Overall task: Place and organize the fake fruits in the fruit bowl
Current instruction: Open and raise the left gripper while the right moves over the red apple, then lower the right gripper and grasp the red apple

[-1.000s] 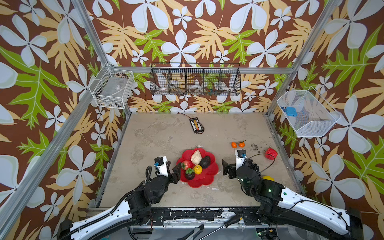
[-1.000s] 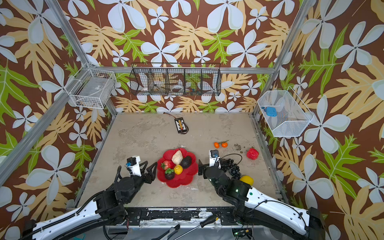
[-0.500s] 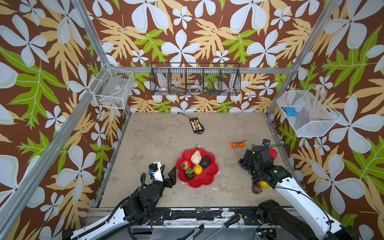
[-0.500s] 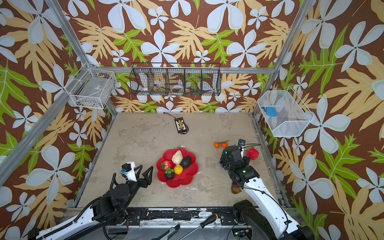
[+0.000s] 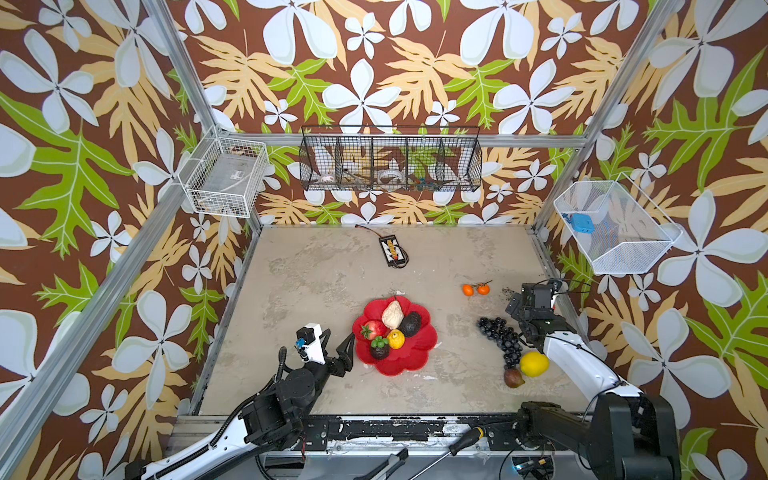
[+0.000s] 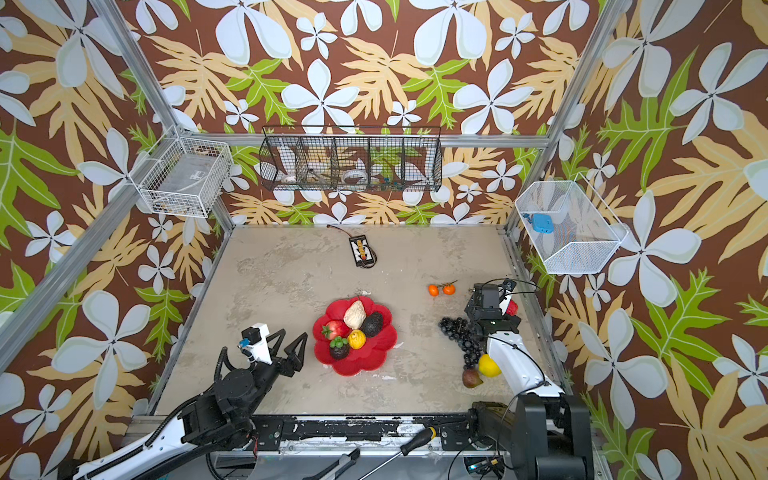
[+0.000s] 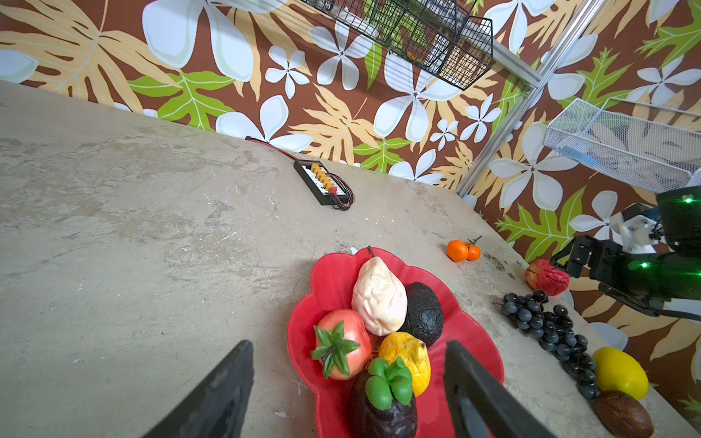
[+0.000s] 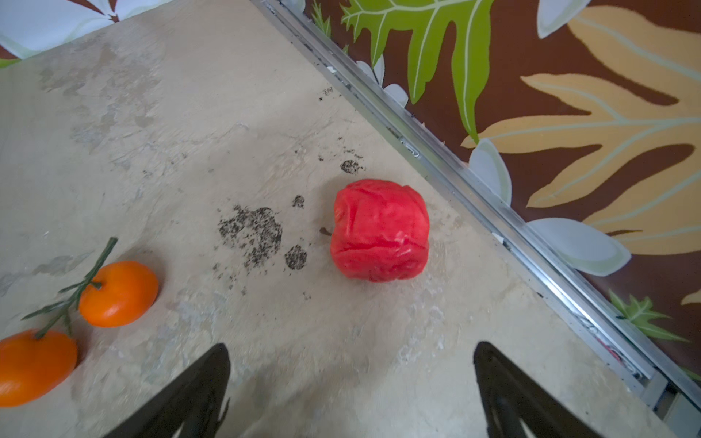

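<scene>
The red bowl (image 5: 411,359) sits on the table (image 5: 316,291), near the middle and a bit toward the front. Five fruits lie in it, bunched toward its back and left. A pale pear (image 5: 392,313) is at the back, and a dark avocado (image 5: 411,324) touches it on the right. A red fruit with a green top (image 5: 374,329) is on the left, a small yellow fruit (image 5: 396,339) is in the middle, and a dark fruit with green leaves (image 5: 379,350) is at the front. The left gripper (image 5: 341,334) is just beside the bowl's left edge. Its two fingers are spread wide and it holds nothing. The other fruits lie on the table to the right, well apart from the bowl. The grapes (image 5: 500,338) lie in a long bunch. A lemon (image 5: 534,363) is by the front end of the bunch, and a brown fruit (image 5: 513,378) is just beside the lemon. Two oranges (image 5: 476,289) joined by a green stem lie farther back. The red apple (image 8: 379,230) lies close to the table's right edge, with dark crumbs (image 8: 252,231) beside it. The right gripper (image 8: 351,347) points at the apple from near by. Its fingers are spread wide, they do not touch the apple, and it holds nothing. A little black box (image 5: 392,251) with wires lies near the back wall.
</scene>
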Controlling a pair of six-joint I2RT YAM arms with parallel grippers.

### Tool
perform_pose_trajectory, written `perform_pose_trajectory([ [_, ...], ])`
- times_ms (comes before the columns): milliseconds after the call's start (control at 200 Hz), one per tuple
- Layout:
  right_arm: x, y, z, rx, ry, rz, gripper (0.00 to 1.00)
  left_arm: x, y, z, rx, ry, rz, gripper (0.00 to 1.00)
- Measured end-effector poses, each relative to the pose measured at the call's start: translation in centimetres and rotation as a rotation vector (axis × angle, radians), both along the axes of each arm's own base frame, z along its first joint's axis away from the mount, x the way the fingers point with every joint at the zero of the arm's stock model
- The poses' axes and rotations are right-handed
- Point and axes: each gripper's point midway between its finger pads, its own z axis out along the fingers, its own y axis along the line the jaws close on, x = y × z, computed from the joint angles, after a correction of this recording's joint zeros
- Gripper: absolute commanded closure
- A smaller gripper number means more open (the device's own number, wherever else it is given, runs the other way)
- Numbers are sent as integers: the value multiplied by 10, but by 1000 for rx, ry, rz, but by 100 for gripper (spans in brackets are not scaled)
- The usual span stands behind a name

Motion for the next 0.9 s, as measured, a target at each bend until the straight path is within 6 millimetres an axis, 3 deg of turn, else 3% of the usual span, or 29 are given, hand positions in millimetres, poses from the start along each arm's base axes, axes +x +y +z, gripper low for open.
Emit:
perform_pose_trajectory([
  [395,19,-33,-25,-39,58,-91,3,-1,-1,0,-4,0,-7,21],
  [591,36,-36,-38,-10,85,-79,4,-1,-2,0,-4,1,-14,21],
  [901,35,-51,-49,5,112,-117,12,-1,-2,0,-3,2,-15,20],
])
